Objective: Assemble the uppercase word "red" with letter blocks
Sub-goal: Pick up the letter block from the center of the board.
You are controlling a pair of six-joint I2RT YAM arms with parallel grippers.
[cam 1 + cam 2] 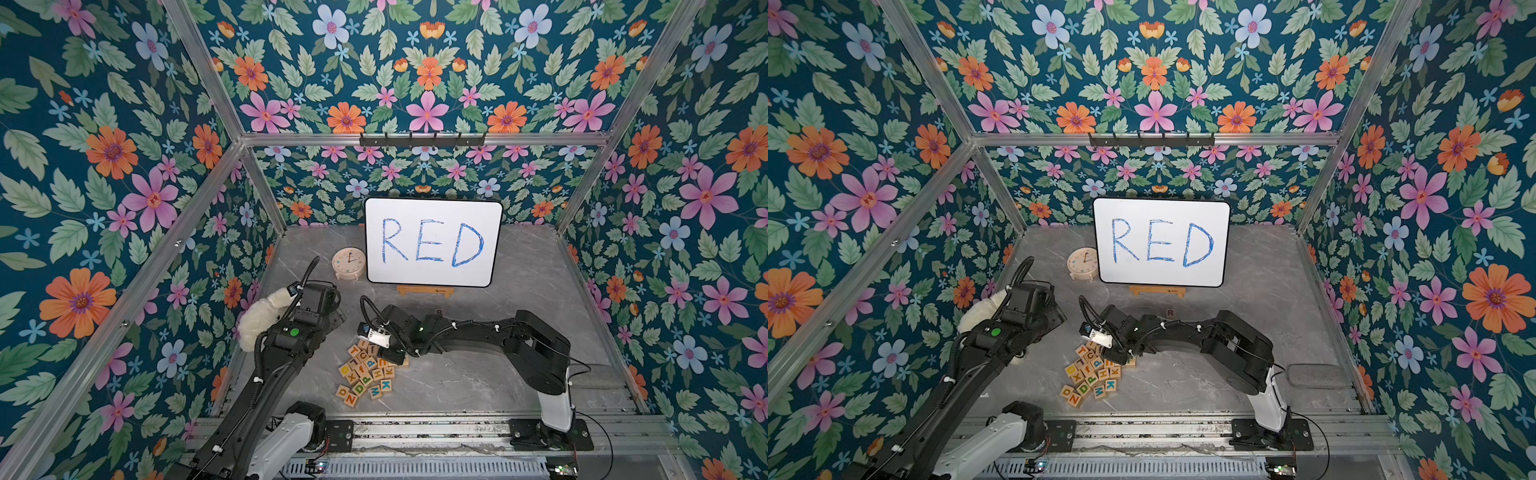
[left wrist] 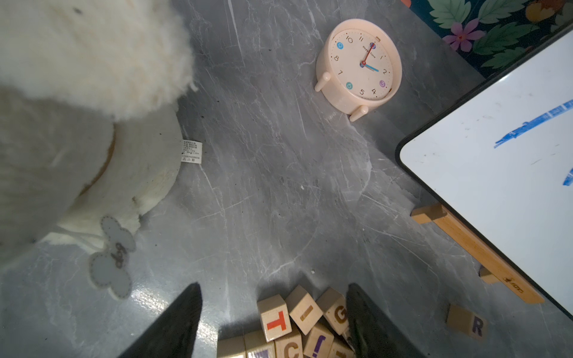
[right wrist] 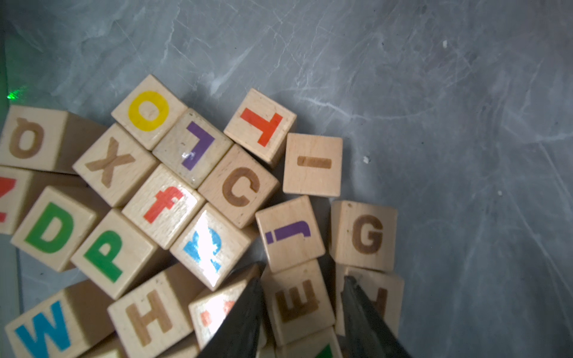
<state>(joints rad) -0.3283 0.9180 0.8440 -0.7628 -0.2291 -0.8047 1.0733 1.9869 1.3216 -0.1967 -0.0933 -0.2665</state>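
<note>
Letter blocks (image 1: 365, 372) lie heaped on the grey counter (image 1: 457, 388) (a green D (image 1: 358, 388) faces up), the right arm (image 1: 465, 332) stretched over the heap's far edge, whiteboard (image 1: 433, 243) standing behind.

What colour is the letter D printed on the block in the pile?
Green. The D block shows best in the right wrist view.
</note>
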